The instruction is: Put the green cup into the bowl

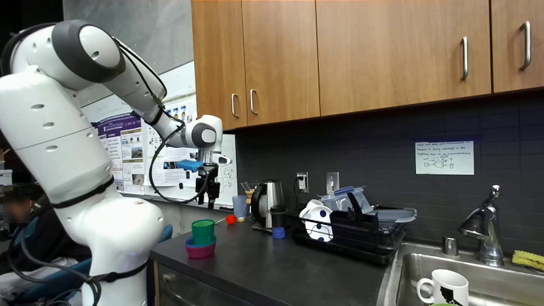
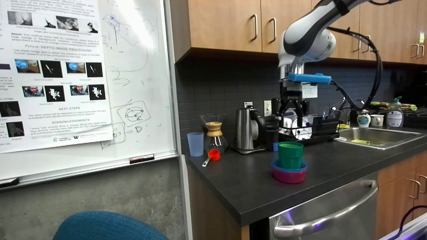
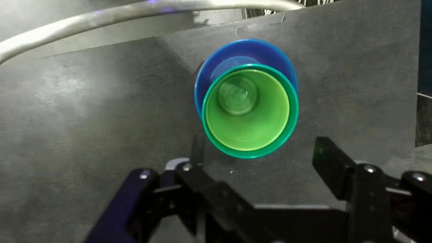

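Note:
The green cup (image 1: pixel 203 233) stands upright inside a blue bowl (image 2: pixel 275 164), which is nested in the purple bowl (image 1: pixel 200 251) near the counter's front edge. Both exterior views show this stack, with the cup (image 2: pixel 290 157) and purple bowl (image 2: pixel 289 177). In the wrist view the cup (image 3: pixel 249 128) shows a lighter green inside with its own rim; I cannot tell if that is a second cup. The blue bowl (image 3: pixel 211 72) peeks out behind it, and the purple bowl is almost wholly hidden. My gripper (image 3: pixel 260 143) is open and empty, well above the stack, also in the exterior views (image 1: pixel 205 203) (image 2: pixel 290 123).
A red scoop (image 2: pixel 214 155), blue tumbler (image 2: pixel 195 144), glass coffee maker (image 2: pixel 214 133) and steel kettle (image 2: pixel 244 128) stand at the back. A black dish rack (image 1: pixel 352 238) stands beside the sink (image 1: pixel 403 263), which holds a white mug (image 1: pixel 448 282). A dishwasher handle (image 3: pixel 135 13) juts below the counter edge.

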You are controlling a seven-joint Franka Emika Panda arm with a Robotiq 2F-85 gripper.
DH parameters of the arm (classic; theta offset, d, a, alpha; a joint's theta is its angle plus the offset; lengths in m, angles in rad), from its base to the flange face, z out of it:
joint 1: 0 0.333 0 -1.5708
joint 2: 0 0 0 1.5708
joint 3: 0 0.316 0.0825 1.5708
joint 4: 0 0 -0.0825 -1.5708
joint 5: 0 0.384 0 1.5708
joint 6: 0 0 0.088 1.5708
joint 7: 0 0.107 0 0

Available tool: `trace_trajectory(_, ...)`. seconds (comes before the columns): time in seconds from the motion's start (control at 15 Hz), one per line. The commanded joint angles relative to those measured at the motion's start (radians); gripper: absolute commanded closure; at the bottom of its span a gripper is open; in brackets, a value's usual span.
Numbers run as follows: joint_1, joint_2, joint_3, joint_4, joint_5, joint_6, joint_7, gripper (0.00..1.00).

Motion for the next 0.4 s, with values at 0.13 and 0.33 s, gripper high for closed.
trace_trajectory(0.13, 0.006, -0.174, -0.019, -0.021, -0.009, -0.138, -0.005, 0.0)
trace_trajectory(0.33, -0.001, -0.159, -0.007, -0.006, 0.0, -0.141, -0.007, 0.0)
